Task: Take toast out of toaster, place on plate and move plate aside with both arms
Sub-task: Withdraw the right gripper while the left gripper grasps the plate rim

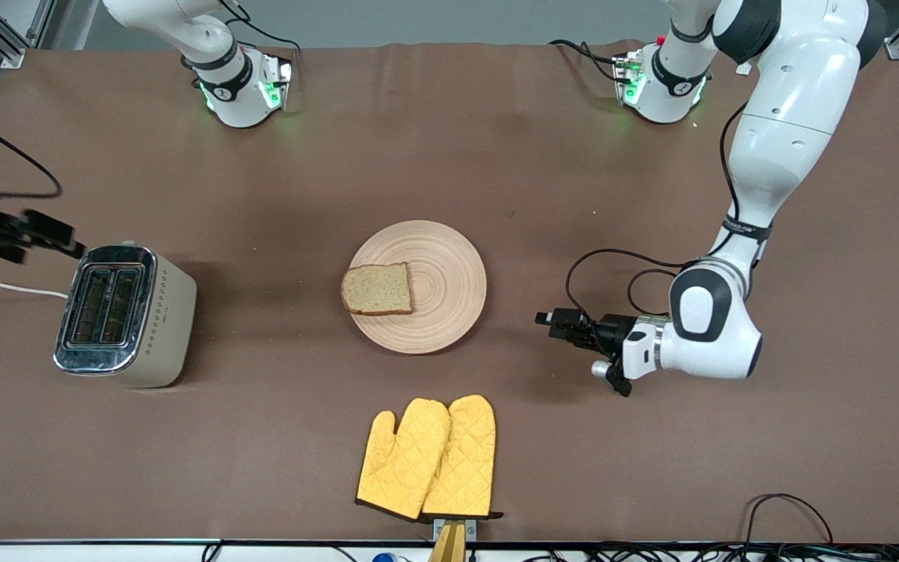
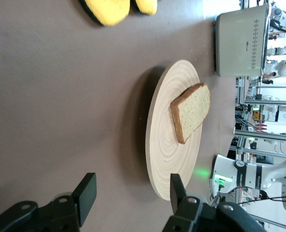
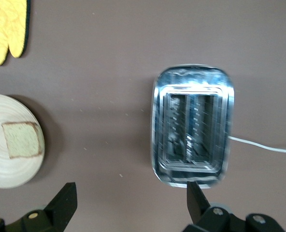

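Two pincers wide: left pincer [image 1: 555, 321] beside plate [image 1: 449, 265], right pincer [image 3: 131, 205] over toaster [image 1: 126, 312]; brown tablecloth [image 1: 449, 140].

Toast [image 1: 376, 289] on plate [image 1: 449, 257]; toaster [image 1: 126, 316] toward right arm's end.

Little can be read. A black band [image 1: 746, 228] on the left arm's forearm carries small white lettering, too small to make out. The toaster [image 2: 242, 41] bears a small dark mark on its pale side, also unreadable.
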